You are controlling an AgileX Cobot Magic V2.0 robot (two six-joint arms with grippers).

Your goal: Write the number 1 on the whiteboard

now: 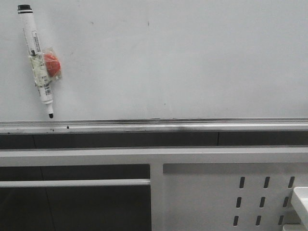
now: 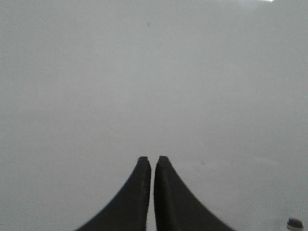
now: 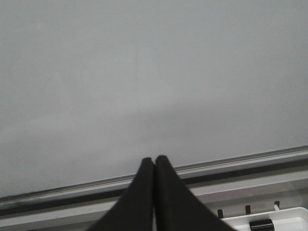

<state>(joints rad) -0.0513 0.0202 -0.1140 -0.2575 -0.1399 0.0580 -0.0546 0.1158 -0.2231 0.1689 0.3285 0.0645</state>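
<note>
With both my left gripper (image 2: 152, 161) and right gripper (image 3: 154, 160) pressed together and empty, the whiteboard (image 1: 183, 62) bears no number 1, and I judge the marker (image 1: 37, 60) at upper left may slip if pinched off-centre.

The front view faces the whiteboard (image 1: 183, 62) squarely from fairly near, taking in its silver ledge (image 1: 154, 126) and the perforated panel (image 1: 231, 192) below. Each wrist view looks past its own pincer at the same board; the right wrist view shares that ledge (image 3: 231, 163).
</note>
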